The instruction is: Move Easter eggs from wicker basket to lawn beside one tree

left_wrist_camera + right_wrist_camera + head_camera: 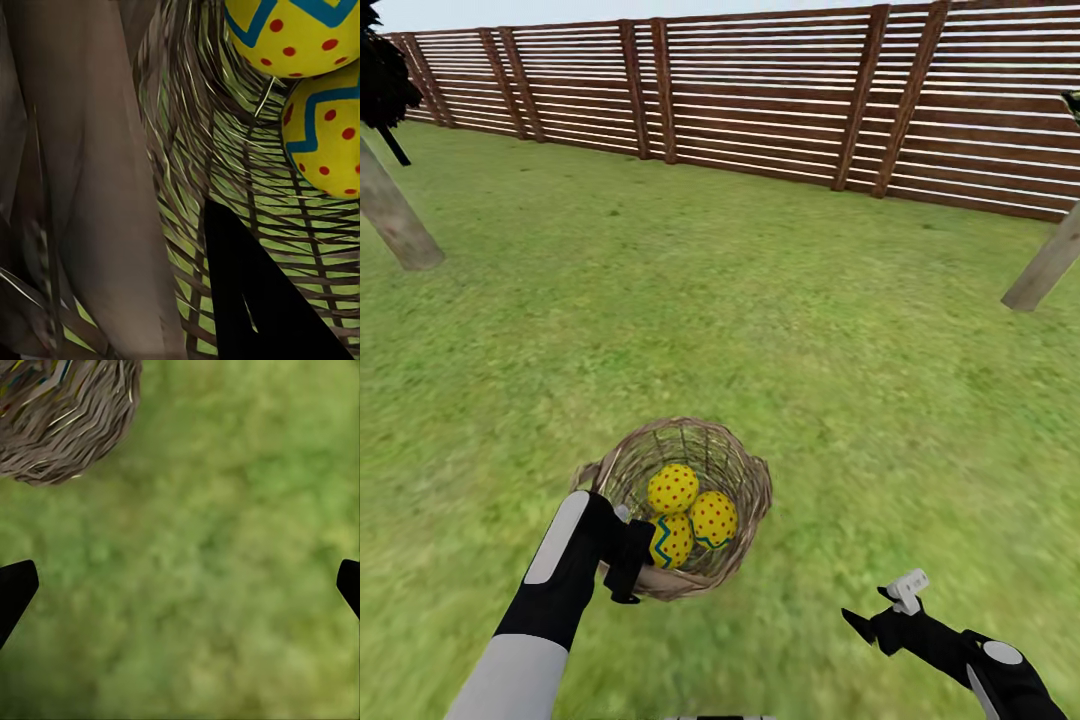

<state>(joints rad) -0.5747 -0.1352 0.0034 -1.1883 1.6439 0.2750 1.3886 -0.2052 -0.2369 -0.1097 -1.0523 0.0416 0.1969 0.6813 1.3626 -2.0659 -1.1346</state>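
Head view: the wicker basket (685,505) hung above the lawn (760,310) at about 6 o'clock of the picture, close before the robot, and held all three Easter eggs (673,488), one at 12 o'clock of the cluster, one (714,519) at 4 o'clock and one (672,540) at 7 o'clock, the three touching. The left gripper (628,560) met the basket's rim at its 8 o'clock side; its claw was clamped on the wicker. The right gripper (882,617) hung over bare grass at 4 o'clock of the basket, well apart from it. A thick grey-brown tree (395,220) trunk rose at 10 o'clock, a second trunk (1048,265) at 3 o'clock, and a slatted wooden fence (780,100) ran along the far edge. Left wrist view: the woven wall (225,150) was seen from very near with grass showing through; two eggs (300,34) lay touching, and one dark finger (255,300) stood against the weave. Right wrist view: two black fingertips (13,589) stood wide apart over the grass (210,570), the basket's outside (67,412) beyond them, untouched.
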